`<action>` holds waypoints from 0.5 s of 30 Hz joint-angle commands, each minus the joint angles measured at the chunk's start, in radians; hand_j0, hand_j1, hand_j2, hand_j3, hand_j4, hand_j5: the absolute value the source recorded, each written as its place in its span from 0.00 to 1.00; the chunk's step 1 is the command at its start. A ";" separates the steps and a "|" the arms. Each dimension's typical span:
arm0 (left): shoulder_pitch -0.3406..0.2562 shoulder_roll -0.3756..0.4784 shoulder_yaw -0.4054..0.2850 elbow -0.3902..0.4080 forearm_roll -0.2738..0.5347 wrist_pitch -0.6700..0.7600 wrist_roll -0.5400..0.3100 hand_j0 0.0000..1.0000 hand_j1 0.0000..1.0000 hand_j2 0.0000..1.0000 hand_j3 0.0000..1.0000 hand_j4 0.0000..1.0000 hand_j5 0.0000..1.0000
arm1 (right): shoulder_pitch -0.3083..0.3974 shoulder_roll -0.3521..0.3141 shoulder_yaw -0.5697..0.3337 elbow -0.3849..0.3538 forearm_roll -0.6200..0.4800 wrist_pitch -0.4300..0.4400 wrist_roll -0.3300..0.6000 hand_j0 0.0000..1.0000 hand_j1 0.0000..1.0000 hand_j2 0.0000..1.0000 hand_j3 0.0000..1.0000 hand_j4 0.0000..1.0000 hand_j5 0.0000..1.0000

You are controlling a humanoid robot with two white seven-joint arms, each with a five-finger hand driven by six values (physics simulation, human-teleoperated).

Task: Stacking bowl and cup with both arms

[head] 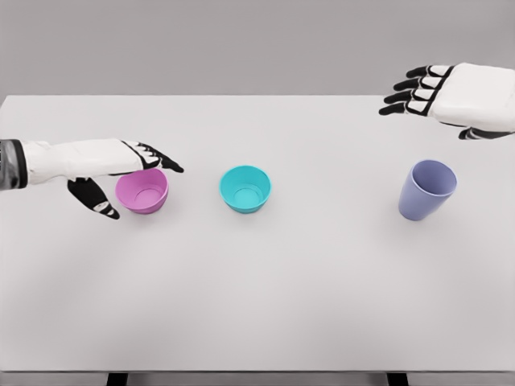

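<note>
Fingers [161,157] of the left hand [121,165] are spreading open around the pink bowl [142,190] at nine o'clock; probably light, rigid, slippery, best gripped by its rim. Right hand [451,95] is hovering open.

left hand [113,170] spread, right hand [455,95] spread

Even, bright, diffuse light; no glare. Faint soft shadows under pink bowl [142,190], teal bowl [245,189], purple cup [427,190]. White table [257,297] flat-toned. Render slightly soft, no edge distortion.
</note>
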 commanded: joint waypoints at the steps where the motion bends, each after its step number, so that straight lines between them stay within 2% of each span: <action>1: 0.000 -0.008 -0.011 0.011 0.001 0.004 0.000 1.00 1.00 1.00 1.00 1.00 1.00 | 0.000 0.006 -0.003 0.004 -0.003 0.003 -0.001 1.00 1.00 1.00 1.00 1.00 1.00; 3: 0.000 -0.022 -0.016 0.028 -0.013 0.006 0.000 1.00 1.00 1.00 1.00 1.00 1.00 | -0.005 0.006 -0.003 0.007 -0.003 0.003 -0.001 1.00 1.00 1.00 1.00 1.00 1.00; 6: 0.000 -0.039 -0.018 0.056 -0.025 0.004 0.000 1.00 1.00 1.00 1.00 1.00 1.00 | -0.012 0.045 -0.002 0.005 -0.003 0.003 -0.001 1.00 1.00 1.00 1.00 1.00 1.00; 13: -0.008 -0.051 -0.030 0.079 -0.022 0.006 0.000 1.00 1.00 1.00 1.00 1.00 1.00 | -0.003 0.026 -0.002 0.007 -0.003 0.003 -0.001 1.00 1.00 1.00 1.00 1.00 1.00; 15: -0.038 -0.050 -0.070 0.099 -0.005 0.006 0.000 1.00 1.00 1.00 1.00 1.00 1.00 | -0.002 0.028 0.000 0.007 -0.003 0.003 -0.001 1.00 1.00 1.00 1.00 1.00 1.00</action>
